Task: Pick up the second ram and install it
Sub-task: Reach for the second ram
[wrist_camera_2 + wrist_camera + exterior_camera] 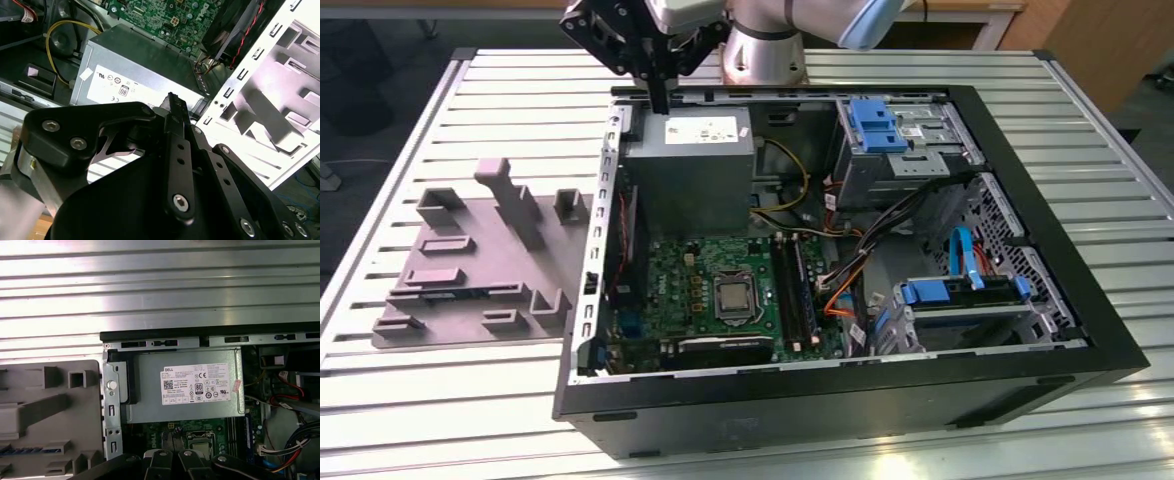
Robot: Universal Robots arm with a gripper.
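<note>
The second ram (444, 292) is a dark blue-green stick lying flat in a slot of the grey fixture plate (467, 260), on the exterior view's left. In the first wrist view a stretch of the ram (22, 450) shows on the fixture plate (50, 410). My gripper (659, 98) hangs above the far corner of the open computer case (854, 400), over the grey power supply (687, 165). Its fingers (174, 107) are shut together and hold nothing. The black memory slots (794, 290) lie on the green motherboard (707, 290), well away from the gripper.
The power supply (185, 390) fills the case's far corner. Drive cages with blue latches (887, 125) and orange and blue cables (847, 290) crowd the exterior view's right. The slatted metal table (520, 90) surrounds the case.
</note>
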